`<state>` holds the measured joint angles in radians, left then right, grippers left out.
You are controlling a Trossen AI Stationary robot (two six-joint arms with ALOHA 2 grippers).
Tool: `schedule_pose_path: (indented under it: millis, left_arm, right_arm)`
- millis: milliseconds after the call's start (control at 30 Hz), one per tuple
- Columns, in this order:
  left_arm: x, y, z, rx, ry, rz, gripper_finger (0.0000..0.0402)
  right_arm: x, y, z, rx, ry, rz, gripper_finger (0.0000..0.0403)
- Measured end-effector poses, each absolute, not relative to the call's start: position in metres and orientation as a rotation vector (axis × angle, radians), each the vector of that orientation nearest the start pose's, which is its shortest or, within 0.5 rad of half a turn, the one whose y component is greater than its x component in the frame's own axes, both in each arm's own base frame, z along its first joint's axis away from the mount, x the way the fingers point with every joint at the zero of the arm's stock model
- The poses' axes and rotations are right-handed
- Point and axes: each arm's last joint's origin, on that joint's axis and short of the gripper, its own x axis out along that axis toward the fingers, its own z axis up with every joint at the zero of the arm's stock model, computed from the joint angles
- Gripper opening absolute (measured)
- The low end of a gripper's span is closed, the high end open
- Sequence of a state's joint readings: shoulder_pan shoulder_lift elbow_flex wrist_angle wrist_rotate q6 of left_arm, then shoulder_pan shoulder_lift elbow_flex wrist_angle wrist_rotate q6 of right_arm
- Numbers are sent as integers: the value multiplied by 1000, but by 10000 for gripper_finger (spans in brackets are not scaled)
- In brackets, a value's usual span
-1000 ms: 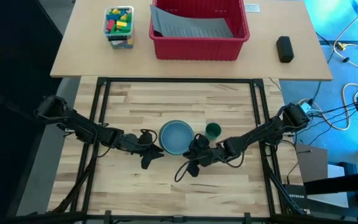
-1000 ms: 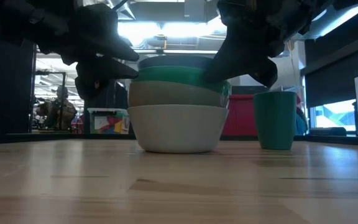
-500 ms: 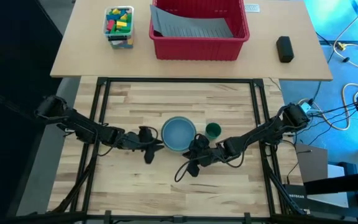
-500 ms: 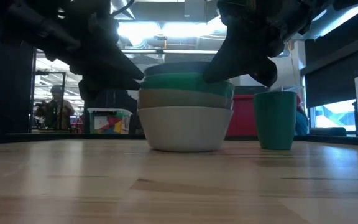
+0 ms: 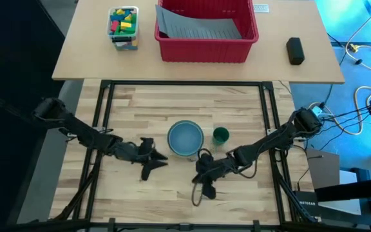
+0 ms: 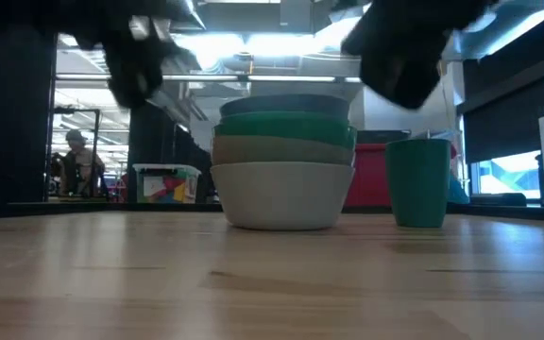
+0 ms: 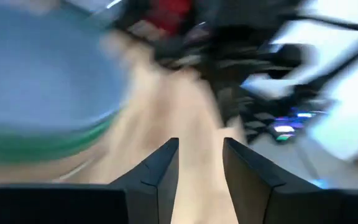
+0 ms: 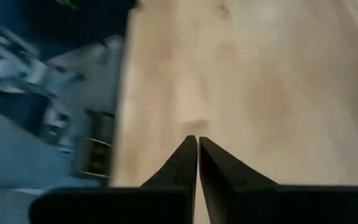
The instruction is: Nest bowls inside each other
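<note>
While round plastic bowls sit nested beside a small dark green cup, left gripper stands apart, parted, empty; right gripper clenched, empty.

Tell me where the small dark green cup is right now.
In the high view the dark green cup stands upright near the table's middle, just right of the nested bowls, apart from them in the low view.

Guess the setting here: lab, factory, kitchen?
Most likely a robotics lab or workshop. A metal frame carries two arms over a wooden table, loose cables run across the floor beside it, and the low view shows open ceiling lights in a large room behind the stacked bowls.
</note>
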<state>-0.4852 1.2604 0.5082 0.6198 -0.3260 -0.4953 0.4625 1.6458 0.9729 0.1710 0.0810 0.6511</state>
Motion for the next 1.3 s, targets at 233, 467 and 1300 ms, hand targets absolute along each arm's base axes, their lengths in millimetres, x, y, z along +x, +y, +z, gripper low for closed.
schedule_pose_path:
  millis: [233, 467, 1300]
  left_arm:
    - [206, -114, 264, -421, -105, -251, 107]
    - [184, -92, 300, -356, -310, -286, 107]
    - [148, -6, 264, -547, -262, -419, 107]
  right_arm:
    - [299, 143, 260, 560, 55, 146, 0]
    - [250, 113, 272, 565, -350, 70, 0]
    - [119, 22, 282, 456, -392, 55, 0]
